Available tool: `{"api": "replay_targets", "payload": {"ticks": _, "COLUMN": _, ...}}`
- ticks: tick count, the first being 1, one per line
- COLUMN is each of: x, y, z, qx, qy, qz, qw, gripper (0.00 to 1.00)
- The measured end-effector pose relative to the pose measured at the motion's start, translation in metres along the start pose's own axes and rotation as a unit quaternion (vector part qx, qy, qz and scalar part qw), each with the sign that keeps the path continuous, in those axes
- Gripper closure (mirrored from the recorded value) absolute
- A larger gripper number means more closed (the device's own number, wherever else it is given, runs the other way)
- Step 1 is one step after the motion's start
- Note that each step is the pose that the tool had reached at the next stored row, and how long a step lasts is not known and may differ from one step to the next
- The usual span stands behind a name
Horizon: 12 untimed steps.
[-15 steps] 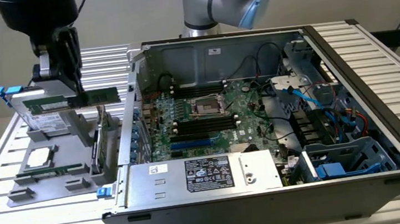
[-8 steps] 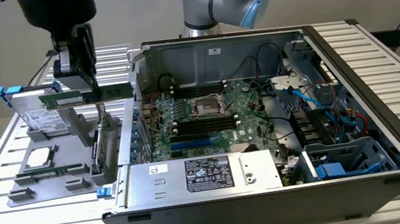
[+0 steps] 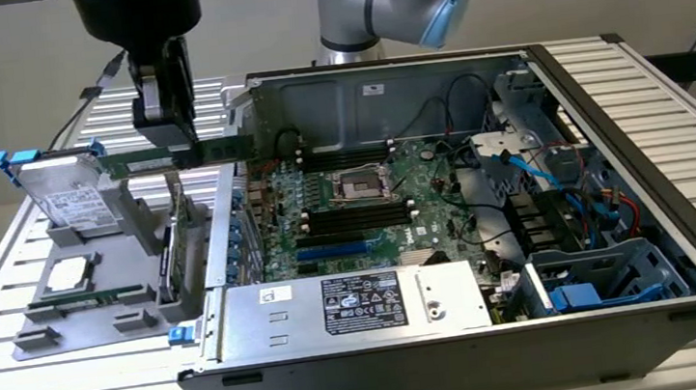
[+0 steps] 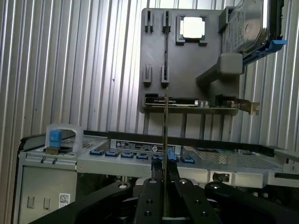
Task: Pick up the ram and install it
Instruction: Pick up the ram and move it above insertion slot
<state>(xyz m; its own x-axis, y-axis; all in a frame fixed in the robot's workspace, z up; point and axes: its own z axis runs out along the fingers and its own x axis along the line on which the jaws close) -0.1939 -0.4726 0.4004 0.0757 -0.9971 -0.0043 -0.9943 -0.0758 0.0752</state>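
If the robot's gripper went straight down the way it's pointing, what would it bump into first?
Probably the gray holder, near the upright card standing in it, beside the computer case. The ram in the gripper would touch first. Depth is hard to judge.

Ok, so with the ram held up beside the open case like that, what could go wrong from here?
The ram is pinched in the jaws only near its middle, so it might tilt or slip.
One end sits close to the case wall and might clip it on crossing.
The black memory slots are narrow, so a slight misalignment could jam it.
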Motion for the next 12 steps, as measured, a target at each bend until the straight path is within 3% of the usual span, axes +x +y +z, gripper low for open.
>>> {"api": "replay_targets", "payload": {"ticks": 6, "x": 0.000, "y": -0.0193, "z": -0.0015, "qx": 0.0009, "qy": -0.0117, "qz": -0.001, "qw": 0.9999, "gripper": 0.85}}
{"api": "replay_targets", "payload": {"ticks": 9, "x": 0.000, "y": -0.0305, "z": -0.0023, "qx": 0.0012, "qy": -0.0151, "qz": -0.001, "qw": 0.9999, "gripper": 0.85}}
{"api": "replay_targets", "payload": {"ticks": 12, "x": 0.000, "y": -0.0409, "z": -0.0030, "qx": 0.0012, "qy": -0.0163, "qz": -0.001, "qw": 0.9999, "gripper": 0.85}}
